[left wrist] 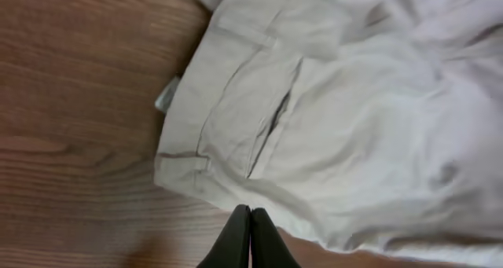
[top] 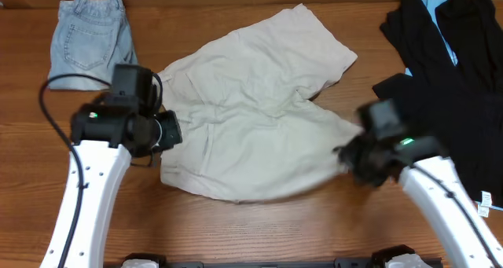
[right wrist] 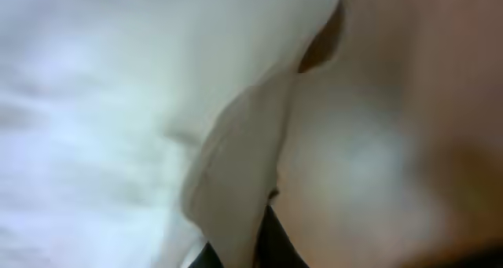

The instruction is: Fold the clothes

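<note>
The beige shorts (top: 251, 111) lie spread on the table's middle, waistband to the left, legs to the right. My left gripper (left wrist: 251, 221) is shut and empty, its tips at the waistband's near corner (left wrist: 177, 170); a small white tag (left wrist: 167, 95) sticks out at the waistband edge. In the overhead view the left gripper (top: 169, 133) sits at the shorts' left edge. My right gripper (top: 343, 156) is shut on the hem of the near leg; the blurred right wrist view shows cloth (right wrist: 236, 181) pinched between the black fingers (right wrist: 253, 248).
Light-blue denim shorts (top: 88, 34) lie at the back left. Black garments with light-blue trim (top: 452, 56) lie along the right side. The wooden table (top: 259, 229) runs bare along the front.
</note>
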